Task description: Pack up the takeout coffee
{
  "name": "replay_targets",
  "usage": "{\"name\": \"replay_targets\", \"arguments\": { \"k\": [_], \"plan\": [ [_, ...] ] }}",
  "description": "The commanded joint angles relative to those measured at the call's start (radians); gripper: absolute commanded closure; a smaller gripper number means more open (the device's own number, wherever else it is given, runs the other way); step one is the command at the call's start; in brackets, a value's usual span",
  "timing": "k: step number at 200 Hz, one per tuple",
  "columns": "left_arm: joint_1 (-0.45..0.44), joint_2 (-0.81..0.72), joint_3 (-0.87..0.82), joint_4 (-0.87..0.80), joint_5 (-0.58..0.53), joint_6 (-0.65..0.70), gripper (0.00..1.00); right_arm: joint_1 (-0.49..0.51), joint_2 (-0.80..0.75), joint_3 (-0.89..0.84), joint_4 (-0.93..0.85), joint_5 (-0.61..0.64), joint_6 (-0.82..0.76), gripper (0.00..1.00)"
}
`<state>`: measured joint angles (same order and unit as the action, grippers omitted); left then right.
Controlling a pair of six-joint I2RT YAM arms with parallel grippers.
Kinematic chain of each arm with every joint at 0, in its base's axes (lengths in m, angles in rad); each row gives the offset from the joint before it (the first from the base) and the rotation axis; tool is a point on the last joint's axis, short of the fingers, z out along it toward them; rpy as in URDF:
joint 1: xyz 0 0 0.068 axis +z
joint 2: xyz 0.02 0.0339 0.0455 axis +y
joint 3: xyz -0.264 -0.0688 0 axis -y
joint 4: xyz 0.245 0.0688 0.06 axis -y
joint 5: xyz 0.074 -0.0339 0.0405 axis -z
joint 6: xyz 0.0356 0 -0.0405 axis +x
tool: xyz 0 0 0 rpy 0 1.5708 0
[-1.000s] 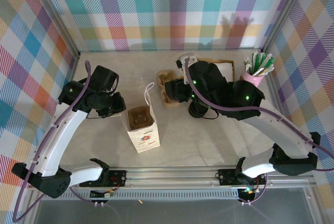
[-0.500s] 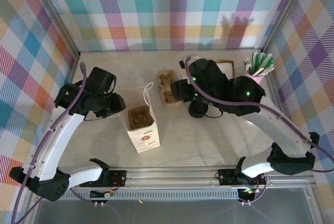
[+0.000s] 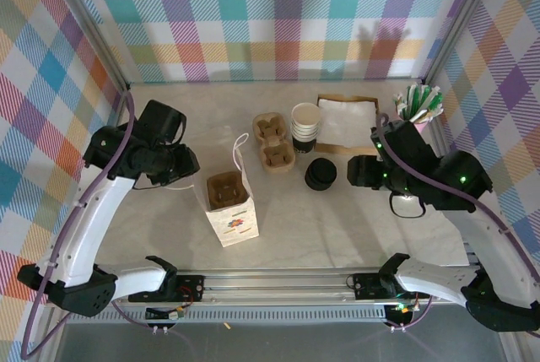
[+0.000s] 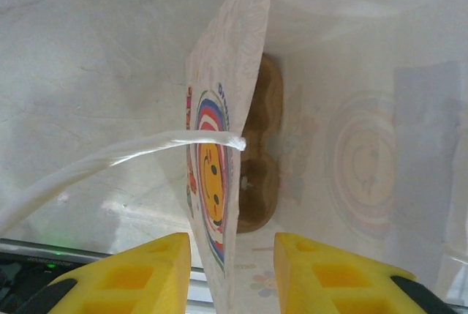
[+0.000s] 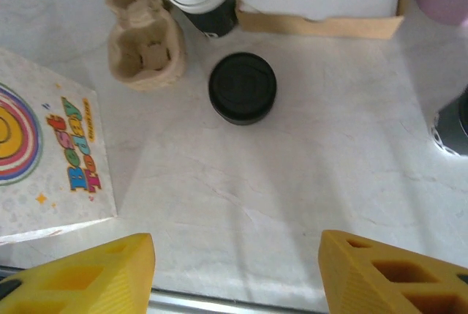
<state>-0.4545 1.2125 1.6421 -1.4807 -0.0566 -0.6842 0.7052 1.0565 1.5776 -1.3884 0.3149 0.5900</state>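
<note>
The takeout coffee is partly in view at the right edge of the right wrist view. A white paper bag (image 3: 232,218) with a smiley print stands open mid-table, and a brown cup carrier (image 3: 225,190) sits inside it. My left gripper (image 3: 192,168) is at the bag's left wall. In the left wrist view its jaws (image 4: 232,244) stand open astride the bag wall (image 4: 219,160), with the carrier (image 4: 263,175) showing past the wall's edge. My right gripper (image 3: 354,172) hangs open over bare table, right of a low stack of black lids (image 3: 321,174). In the right wrist view nothing lies between its jaws (image 5: 235,244).
Spare brown carriers (image 3: 275,144) and a stack of white-rimmed dark cups (image 3: 305,121) sit behind the bag. A napkin box (image 3: 346,113) and a pink cup of straws (image 3: 415,117) stand at the back right. The bag's rope handle (image 4: 110,157) crosses the left wrist view.
My right arm has pulled back to the right from over the carriers and lids, uncovering the cup stack, and its jaws have widened. My left gripper has opened on the bag wall.
</note>
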Motion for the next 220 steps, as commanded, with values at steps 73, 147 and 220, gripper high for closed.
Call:
{"name": "replay_targets", "arguments": {
  "k": [73,147,220],
  "plan": [
    [0.009,-0.096,-0.138,0.019,0.085,0.002,0.66,-0.230,0.157,0.080,-0.063,-0.035,-0.098,0.35],
    [0.009,-0.131,-0.171,0.072,0.131,0.058,0.63,-0.399,0.327,0.195,-0.112,-0.005,-0.024,0.25],
    [0.008,-0.137,-0.142,0.108,0.261,0.035,0.61,-0.400,0.395,0.225,-0.208,-0.112,0.138,0.22]
  ]
}}
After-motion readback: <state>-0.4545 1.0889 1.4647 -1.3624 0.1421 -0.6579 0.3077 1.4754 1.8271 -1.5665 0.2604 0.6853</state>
